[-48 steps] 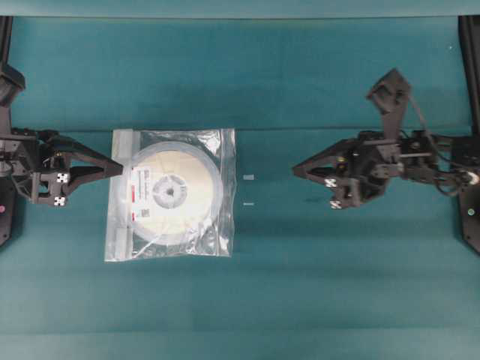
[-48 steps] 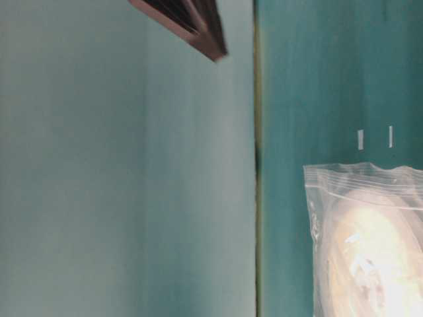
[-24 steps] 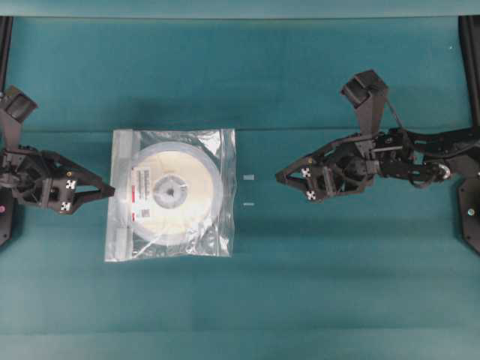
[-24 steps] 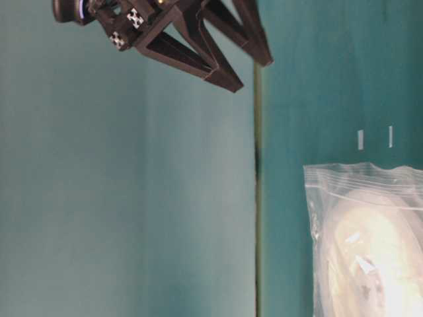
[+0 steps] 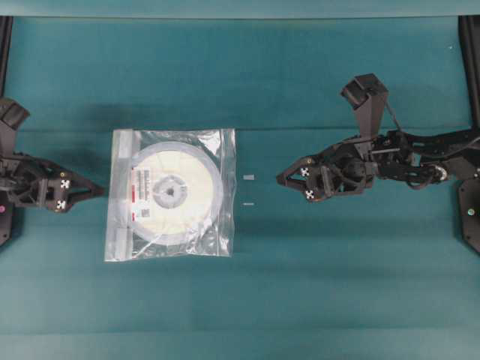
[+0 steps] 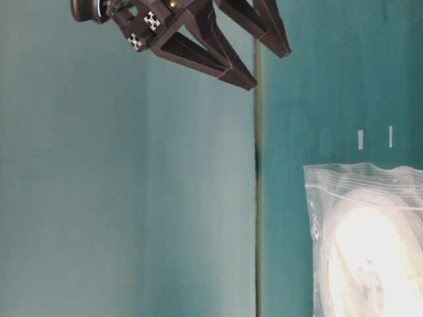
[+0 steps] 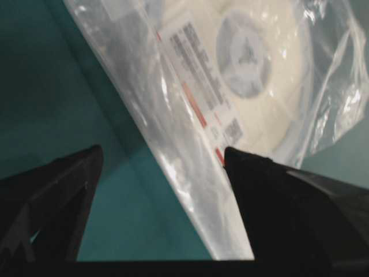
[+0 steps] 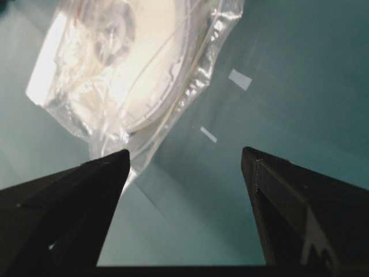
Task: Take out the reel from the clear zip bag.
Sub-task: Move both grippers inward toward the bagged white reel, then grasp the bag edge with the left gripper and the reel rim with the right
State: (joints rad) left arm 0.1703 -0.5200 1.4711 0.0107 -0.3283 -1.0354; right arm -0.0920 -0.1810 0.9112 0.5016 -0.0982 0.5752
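Both pincers have just spread wide apart, left pincer (image 5: 96, 190) and right pincer (image 5: 283, 178), holding nothing. Reel (image 5: 174, 191) lies inside the bag (image 5: 225, 187), left of the desk's (image 5: 300, 300) middle, so taking-out hasn't begun.

Left gripper (image 5: 96, 190) and right gripper (image 5: 283, 178) both spread wide

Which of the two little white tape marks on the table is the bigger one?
The upper tape mark in the overhead view, just right of the clear zip bag; the lower tape mark is a thinner sliver.
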